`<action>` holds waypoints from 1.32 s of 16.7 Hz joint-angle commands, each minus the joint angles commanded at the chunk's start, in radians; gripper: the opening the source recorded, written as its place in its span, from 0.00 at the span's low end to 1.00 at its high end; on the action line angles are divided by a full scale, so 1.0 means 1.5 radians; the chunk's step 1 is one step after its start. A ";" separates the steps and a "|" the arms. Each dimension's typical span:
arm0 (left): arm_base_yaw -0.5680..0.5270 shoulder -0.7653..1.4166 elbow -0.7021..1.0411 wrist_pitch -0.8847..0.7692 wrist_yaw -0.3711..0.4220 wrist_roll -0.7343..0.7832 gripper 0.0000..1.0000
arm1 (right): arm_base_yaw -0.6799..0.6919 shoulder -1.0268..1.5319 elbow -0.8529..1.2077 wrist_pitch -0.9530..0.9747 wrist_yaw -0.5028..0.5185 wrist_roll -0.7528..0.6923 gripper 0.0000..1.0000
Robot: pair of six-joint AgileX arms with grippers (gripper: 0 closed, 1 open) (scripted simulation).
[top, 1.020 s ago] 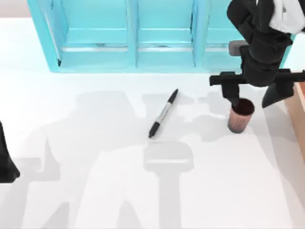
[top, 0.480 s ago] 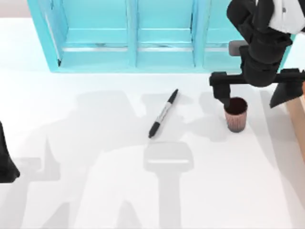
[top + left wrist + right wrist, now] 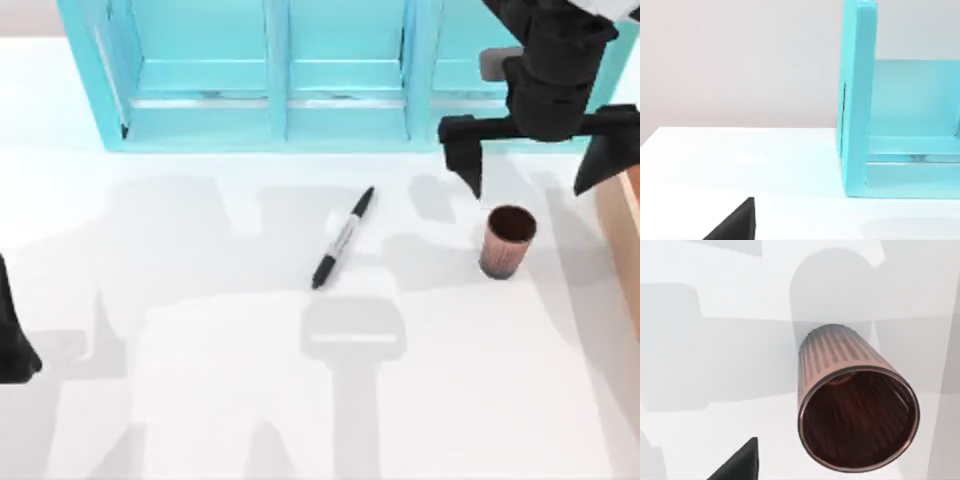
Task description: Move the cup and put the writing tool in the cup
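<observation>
The reddish-brown ribbed cup [image 3: 506,243] stands upright on the white table, right of centre. My right gripper [image 3: 533,172] hangs open above and just behind it, toward the shelf, with nothing between its fingers. In the right wrist view the cup [image 3: 856,410] shows its dark inside from above, with one black fingertip [image 3: 740,465] off to the side. The black marker [image 3: 342,238] lies flat and slanted in the middle of the table, well left of the cup. My left arm [image 3: 14,338] is parked at the table's left edge.
A teal shelf unit [image 3: 270,75] runs along the back of the table, and the left wrist view shows its end wall [image 3: 857,100]. A tan wooden box [image 3: 624,235] sits at the right edge, close to the cup.
My right gripper has lifted off the cup and drawn back toward the shelf. The cup stands free, nudged slightly. The marker and left arm have not moved.
</observation>
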 joint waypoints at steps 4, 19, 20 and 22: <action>0.000 0.000 0.000 0.000 0.000 0.000 1.00 | -0.001 0.034 0.215 -0.160 -0.003 -0.001 1.00; 0.000 0.000 0.000 0.000 0.000 0.000 1.00 | 0.015 0.092 0.436 -0.270 -0.015 0.042 1.00; 0.000 0.000 0.000 0.000 0.000 0.000 1.00 | 0.025 0.094 0.413 -0.242 -0.022 0.070 1.00; 0.000 0.000 0.000 0.000 0.000 0.000 1.00 | 0.048 0.100 0.357 -0.170 -0.040 0.145 1.00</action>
